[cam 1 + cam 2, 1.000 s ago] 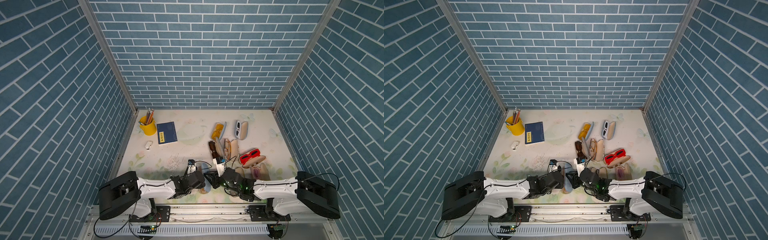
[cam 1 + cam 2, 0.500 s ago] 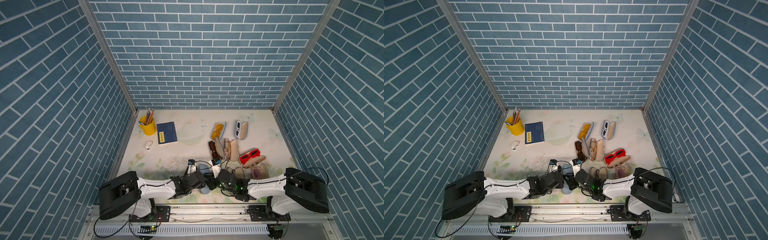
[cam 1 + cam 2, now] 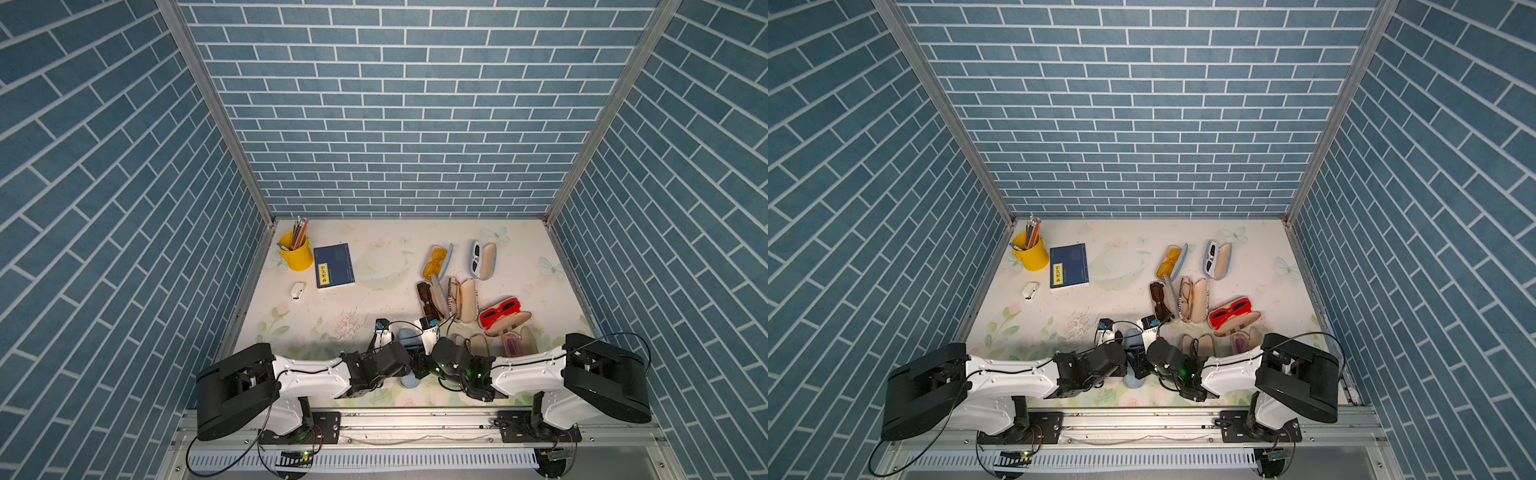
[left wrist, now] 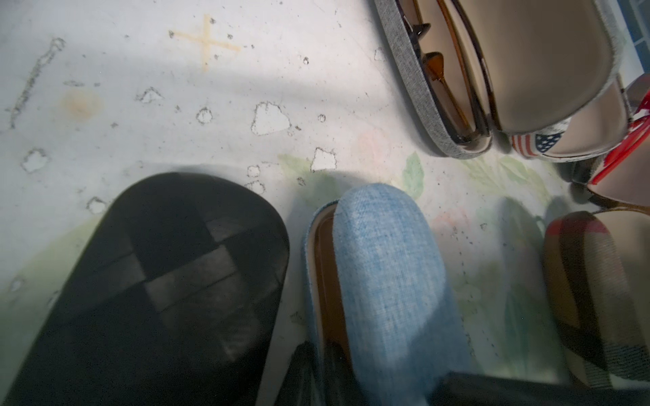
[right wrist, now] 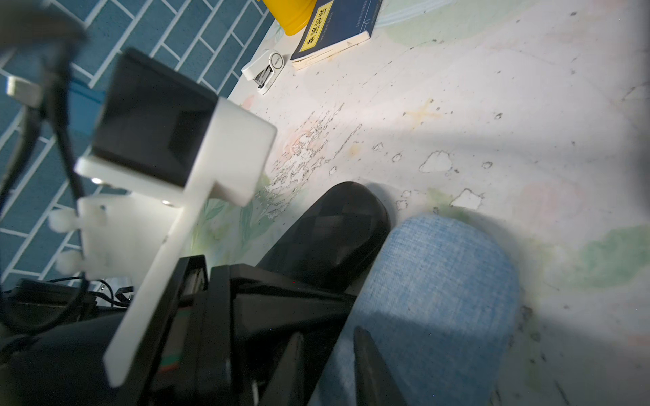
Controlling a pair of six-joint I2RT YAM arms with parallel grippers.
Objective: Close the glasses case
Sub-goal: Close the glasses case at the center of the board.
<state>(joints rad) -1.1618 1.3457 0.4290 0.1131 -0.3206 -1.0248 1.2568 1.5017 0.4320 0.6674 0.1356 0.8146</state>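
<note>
The glasses case (image 4: 383, 274) is covered in light blue denim. It lies near the table's front edge between both arms, and in both top views only its ends show (image 3: 409, 335) (image 3: 1133, 333). Its lid is down almost flat, leaving a thin brown slit along one long side. My left gripper (image 4: 322, 372) is shut on the rim of the base at that slit. My right gripper (image 5: 330, 372) is a little open at the edge of the lid (image 5: 439, 288), one finger on top of the denim. Both wrists crowd together over the case's middle.
A closed black woven case (image 4: 158, 281) lies right beside the blue one. Several open cases with glasses sit to the right, among them a grey one (image 3: 428, 297), a red one (image 3: 500, 311) and a plaid one (image 4: 598, 298). A yellow pencil cup (image 3: 296, 257), a blue book (image 3: 333, 266) and a white stapler (image 3: 297, 290) are at the back left.
My right gripper has moved left, close against the left gripper over the blue case. The left arm has hardly moved.
</note>
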